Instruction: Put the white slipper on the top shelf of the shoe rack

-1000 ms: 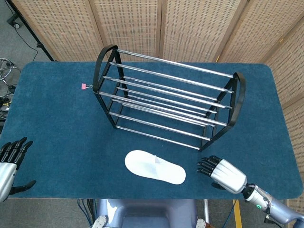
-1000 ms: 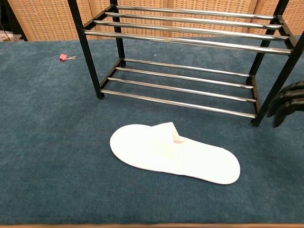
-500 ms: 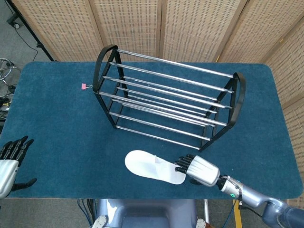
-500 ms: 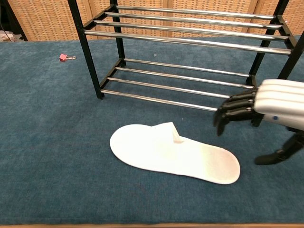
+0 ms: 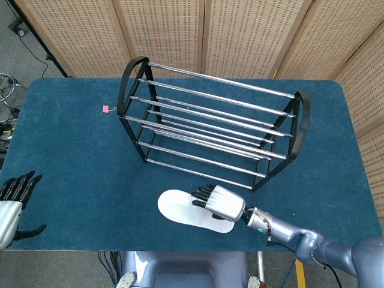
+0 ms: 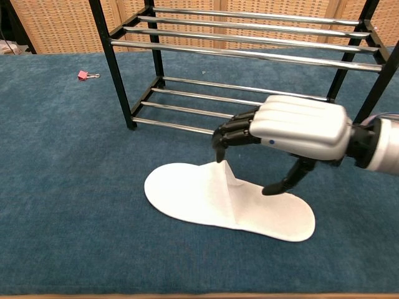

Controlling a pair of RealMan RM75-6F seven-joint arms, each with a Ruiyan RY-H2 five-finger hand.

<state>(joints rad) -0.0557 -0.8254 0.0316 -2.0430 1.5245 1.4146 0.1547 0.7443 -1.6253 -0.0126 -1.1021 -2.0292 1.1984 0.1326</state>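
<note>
The white slipper (image 5: 180, 209) (image 6: 193, 199) lies flat on the blue table in front of the shoe rack (image 5: 210, 120) (image 6: 249, 56), its strap raised at mid-length. My right hand (image 5: 217, 202) (image 6: 293, 128) hovers palm down over the slipper's middle, fingers (image 6: 227, 134) spread above the strap and thumb pointing down toward the sole; it holds nothing. My left hand (image 5: 13, 201) is held open in the air by the table's near left corner, seen only in the head view. The rack's top shelf of chrome bars is bare.
A small pink clip (image 5: 105, 109) (image 6: 83, 75) lies on the table left of the rack. The blue table (image 5: 66, 156) runs wide to the left of the slipper. Wicker screens stand behind the table.
My right hand has swept leftward from the table's right side to a spot over the slipper's middle. The slipper, rack and left hand have not moved.
</note>
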